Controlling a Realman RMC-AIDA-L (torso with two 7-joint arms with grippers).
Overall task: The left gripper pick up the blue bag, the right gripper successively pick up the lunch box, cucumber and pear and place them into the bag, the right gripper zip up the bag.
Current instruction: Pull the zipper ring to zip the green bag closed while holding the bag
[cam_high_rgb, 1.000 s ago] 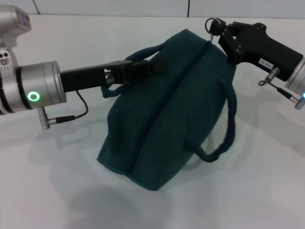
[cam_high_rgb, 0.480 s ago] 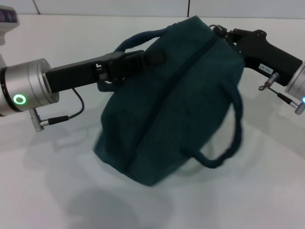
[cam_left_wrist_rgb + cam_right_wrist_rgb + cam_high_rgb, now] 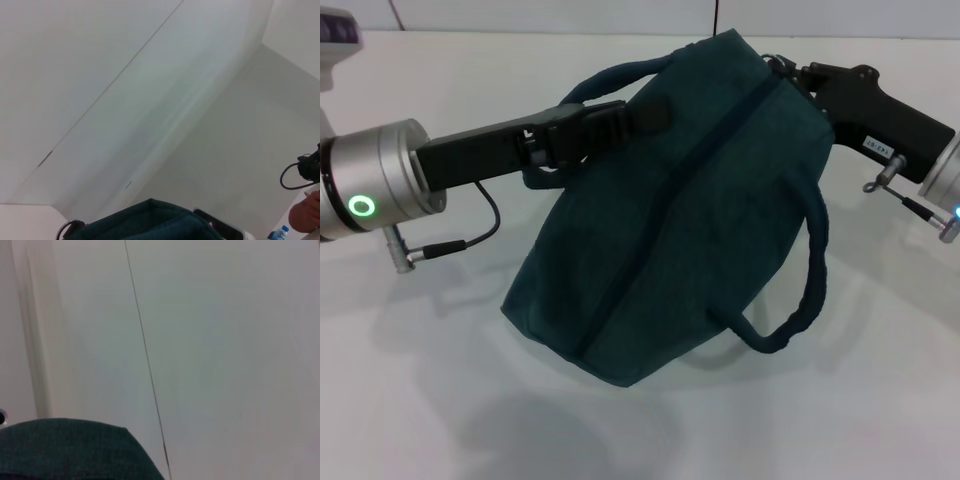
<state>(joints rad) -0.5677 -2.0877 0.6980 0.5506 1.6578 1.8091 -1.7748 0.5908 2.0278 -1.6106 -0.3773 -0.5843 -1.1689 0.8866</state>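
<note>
The blue bag [image 3: 680, 230] hangs tilted above the white table, its top zipper running shut along its length. My left gripper [image 3: 640, 118] is shut on the bag's fabric between the upper loop handle and the zipper and holds the bag up. My right gripper [image 3: 792, 75] is at the bag's upper right end, shut on the zipper's ring pull. The other handle [image 3: 805, 290] dangles loose on the right side. Dark bag fabric shows at the edge of the left wrist view [image 3: 150, 220] and the right wrist view [image 3: 65, 450]. The lunch box, cucumber and pear are out of view.
The white table [image 3: 880, 400] lies under the bag, which casts a shadow on it. A pale wall stands behind. The left wrist view shows a person's hand [image 3: 305, 215] and a small bottle [image 3: 280, 233] far off.
The bag has swung, its lower end moving left and its top rising slightly. The right gripper has hardly moved at the bag's end. The left arm has lifted a little.
</note>
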